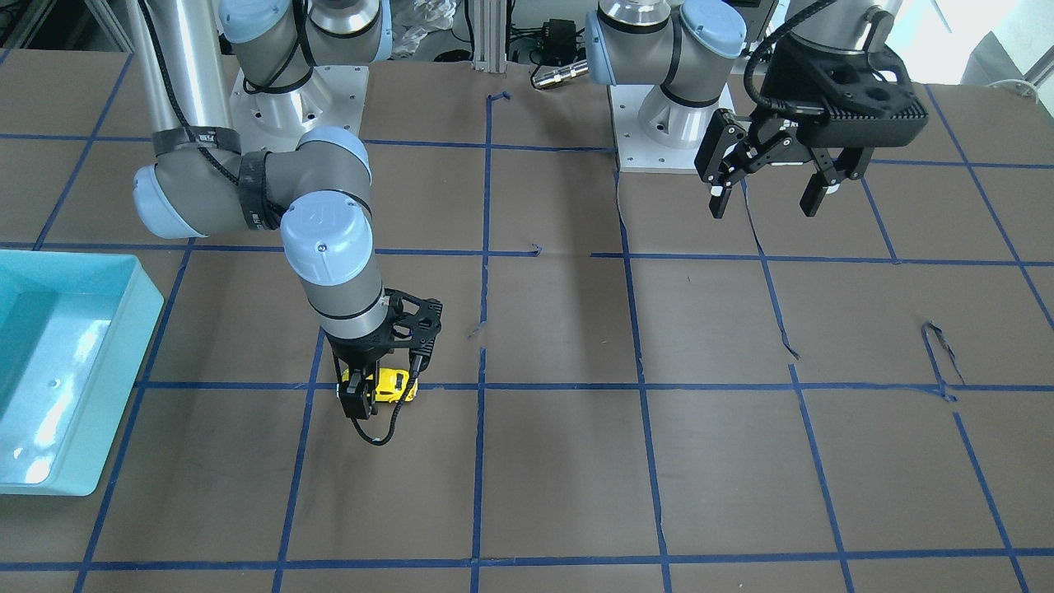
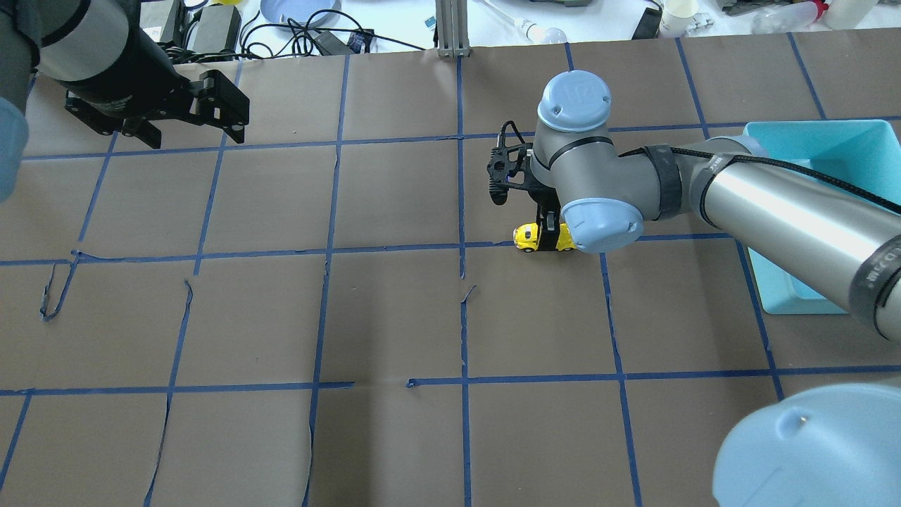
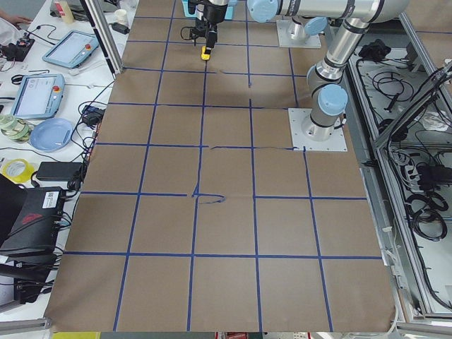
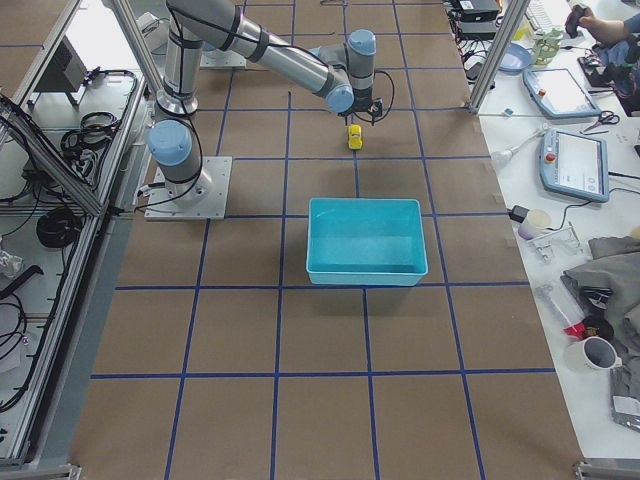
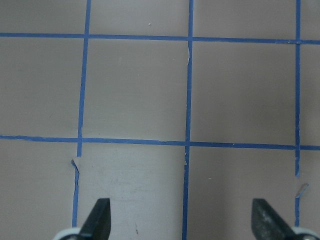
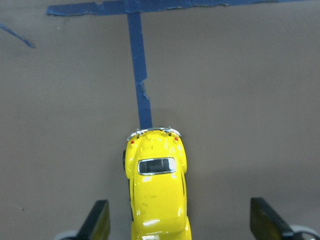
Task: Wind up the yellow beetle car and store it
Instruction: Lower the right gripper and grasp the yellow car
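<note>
The yellow beetle car (image 1: 394,385) stands on its wheels on a blue tape line of the brown table; it also shows in the overhead view (image 2: 533,237) and the right wrist view (image 6: 157,190). My right gripper (image 1: 375,394) is lowered over it, open. In the right wrist view the fingers (image 6: 97,222) stand wide on either side of the car, apart from it. My left gripper (image 1: 766,206) is open and empty, held above the table near its base, far from the car; it also shows in the overhead view (image 2: 193,134) and the left wrist view (image 5: 182,220).
A teal bin (image 1: 123,346) sits on the table on my right side, its inside showing nothing; it also shows in the overhead view (image 2: 774,282) and the right exterior view (image 4: 365,275). Blue tape lines grid the table. Operator gear lies beyond the far edge.
</note>
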`<control>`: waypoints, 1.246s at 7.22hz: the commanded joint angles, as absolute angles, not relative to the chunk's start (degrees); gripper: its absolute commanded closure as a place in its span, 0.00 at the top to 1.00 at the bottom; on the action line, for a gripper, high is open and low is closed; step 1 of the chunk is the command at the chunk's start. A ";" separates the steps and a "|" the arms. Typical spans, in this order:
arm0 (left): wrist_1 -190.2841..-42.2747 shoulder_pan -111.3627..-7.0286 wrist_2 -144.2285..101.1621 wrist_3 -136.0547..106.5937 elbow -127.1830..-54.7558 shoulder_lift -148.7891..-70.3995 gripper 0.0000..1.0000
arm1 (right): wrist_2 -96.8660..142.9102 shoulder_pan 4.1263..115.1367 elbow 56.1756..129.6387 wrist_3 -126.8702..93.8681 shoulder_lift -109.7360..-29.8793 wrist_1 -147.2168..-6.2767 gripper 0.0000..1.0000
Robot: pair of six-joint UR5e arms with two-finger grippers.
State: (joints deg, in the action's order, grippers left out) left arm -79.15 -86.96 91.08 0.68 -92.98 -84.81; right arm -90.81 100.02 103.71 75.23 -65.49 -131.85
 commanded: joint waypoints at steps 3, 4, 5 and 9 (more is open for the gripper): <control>-81.46 -87.01 91.49 -0.09 -88.88 -87.00 1.00 | -90.70 100.02 103.71 75.85 -63.28 -131.57 0.89; -81.74 -86.92 91.41 -0.09 -88.86 -86.92 1.00 | -90.79 100.02 103.71 76.02 -63.28 -131.57 0.67; -81.83 -86.92 91.49 0.09 -89.03 -86.84 1.00 | -90.79 100.02 103.71 76.03 -63.28 -131.49 0.43; -81.91 -86.92 91.49 0.53 -89.12 -86.84 1.00 | -93.49 99.76 102.75 78.39 -65.20 -130.96 0.14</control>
State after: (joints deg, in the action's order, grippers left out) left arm -81.88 -86.93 91.49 0.35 -89.08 -86.84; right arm -91.72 99.94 103.36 77.61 -64.19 -131.33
